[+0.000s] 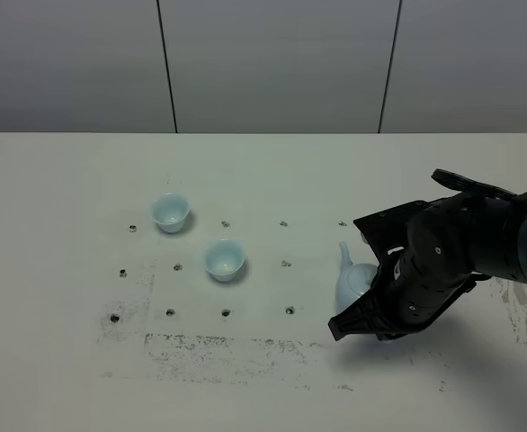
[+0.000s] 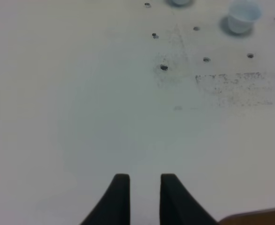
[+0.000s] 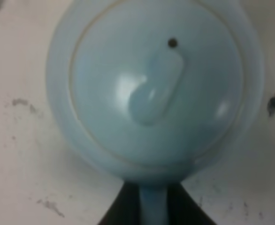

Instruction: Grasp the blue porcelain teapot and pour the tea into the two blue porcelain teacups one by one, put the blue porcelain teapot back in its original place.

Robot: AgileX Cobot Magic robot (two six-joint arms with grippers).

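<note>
The pale blue teapot sits right of centre, at or just above the table, its spout pointing away. The right wrist view shows its lid and knob from above. My right gripper is over it. In the right wrist view the right gripper is shut on the teapot's handle, which runs between the dark fingers. Two small pale blue teacups stand left of the pot, one farther back and one nearer. My left gripper hangs over bare table, jaws nearly together, holding nothing.
The white table has rows of small dark holes and a scuffed dark patch in front of the cups. The left wrist view shows two cups far off. A grey panelled wall stands behind.
</note>
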